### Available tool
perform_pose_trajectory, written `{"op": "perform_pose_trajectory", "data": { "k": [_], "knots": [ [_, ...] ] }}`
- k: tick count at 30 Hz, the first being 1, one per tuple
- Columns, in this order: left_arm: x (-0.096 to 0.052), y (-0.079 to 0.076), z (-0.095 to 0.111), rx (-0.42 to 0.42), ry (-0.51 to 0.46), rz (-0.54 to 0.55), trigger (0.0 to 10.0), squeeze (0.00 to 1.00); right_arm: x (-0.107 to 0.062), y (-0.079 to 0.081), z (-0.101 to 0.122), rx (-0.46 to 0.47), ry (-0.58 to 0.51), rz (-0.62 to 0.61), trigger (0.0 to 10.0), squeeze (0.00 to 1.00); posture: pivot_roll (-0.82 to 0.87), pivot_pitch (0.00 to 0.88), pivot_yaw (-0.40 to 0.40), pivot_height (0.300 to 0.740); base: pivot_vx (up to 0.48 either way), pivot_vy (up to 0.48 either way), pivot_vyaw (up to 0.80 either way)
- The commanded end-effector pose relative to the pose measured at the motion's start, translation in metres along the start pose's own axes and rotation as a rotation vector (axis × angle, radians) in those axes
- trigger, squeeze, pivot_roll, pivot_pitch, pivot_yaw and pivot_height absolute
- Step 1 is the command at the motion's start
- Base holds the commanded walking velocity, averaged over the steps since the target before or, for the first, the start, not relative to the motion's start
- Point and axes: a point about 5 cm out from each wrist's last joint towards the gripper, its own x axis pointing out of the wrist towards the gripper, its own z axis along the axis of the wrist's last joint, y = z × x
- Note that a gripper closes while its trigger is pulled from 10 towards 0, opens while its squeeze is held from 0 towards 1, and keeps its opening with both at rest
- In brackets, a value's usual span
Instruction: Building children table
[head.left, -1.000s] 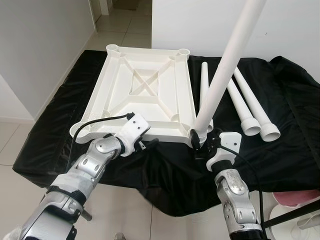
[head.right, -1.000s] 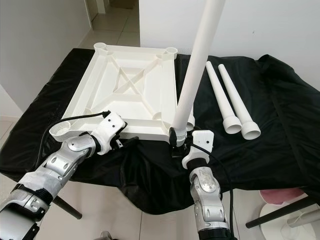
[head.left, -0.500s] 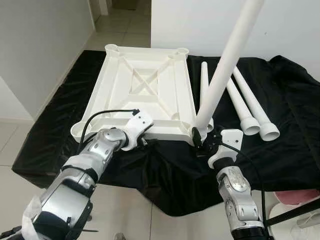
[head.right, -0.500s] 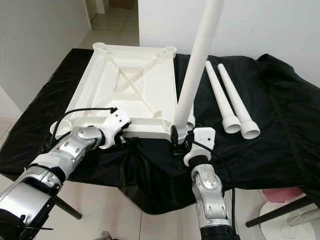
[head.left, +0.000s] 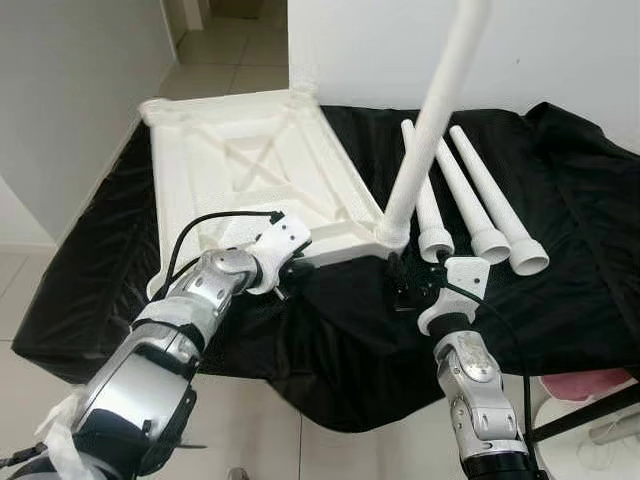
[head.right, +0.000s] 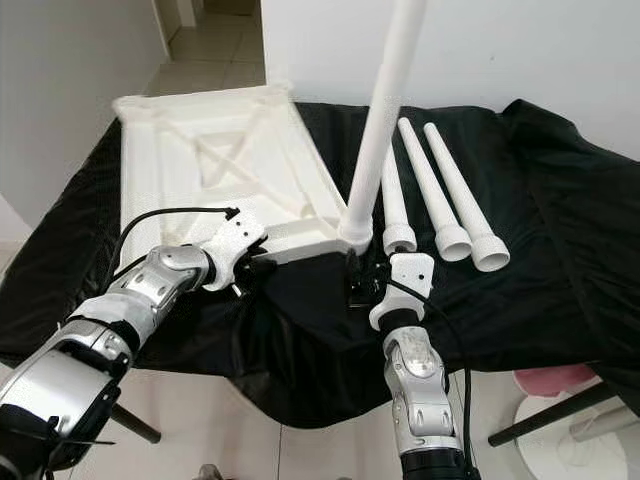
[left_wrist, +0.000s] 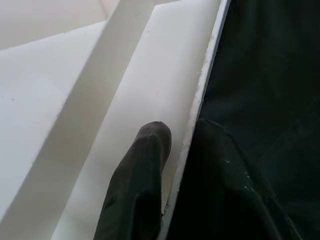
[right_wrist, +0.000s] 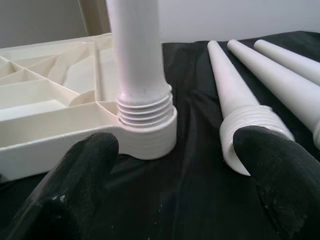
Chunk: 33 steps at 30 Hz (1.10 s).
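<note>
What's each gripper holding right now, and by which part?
Left gripper is pinched on the near rim of the upturned white tabletop. Right gripper is open, holding nothing, just short of the upright leg screwed into the corner socket.

a plain room of a home is suggested by the pale tiled floor, the bare white wall and an opening to another tiled space beyond. a low surface draped in black cloth is set up with a flat-pack white plastic tabletop. something pink, perhaps a child's item, is glimpsed at the floor's edge.
</note>
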Motion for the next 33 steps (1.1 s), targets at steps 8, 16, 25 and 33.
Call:
{"op": "perform_pose_trajectory", "data": {
  "k": [8,16,25,33],
  "knots": [
    [-0.001,0.003,-0.013,-0.060,0.024,0.123,0.0,0.00,0.002,0.002,-0.001,0.015,0.006,-0.003,10.0,0.00,-0.05,0.058,0.014,0.740,0.000,0.000,0.00],
    [0.011,-0.009,0.000,-0.091,-0.021,0.141,0.0,0.00,0.006,0.002,-0.001,0.014,0.002,-0.003,10.0,0.00,-0.05,0.056,0.014,0.740,0.000,0.000,0.00],
    [0.021,-0.025,0.001,-0.089,-0.004,0.124,10.0,0.00,0.007,0.004,-0.001,0.018,0.000,-0.002,10.0,0.00,-0.05,0.047,0.020,0.740,0.000,0.000,0.00],
    [0.012,-0.050,0.015,-0.009,-0.141,-0.093,10.0,0.00,0.006,0.005,-0.005,0.013,0.011,0.005,10.0,0.00,-0.05,0.044,0.020,0.740,0.000,0.000,0.00]
  ]
}}
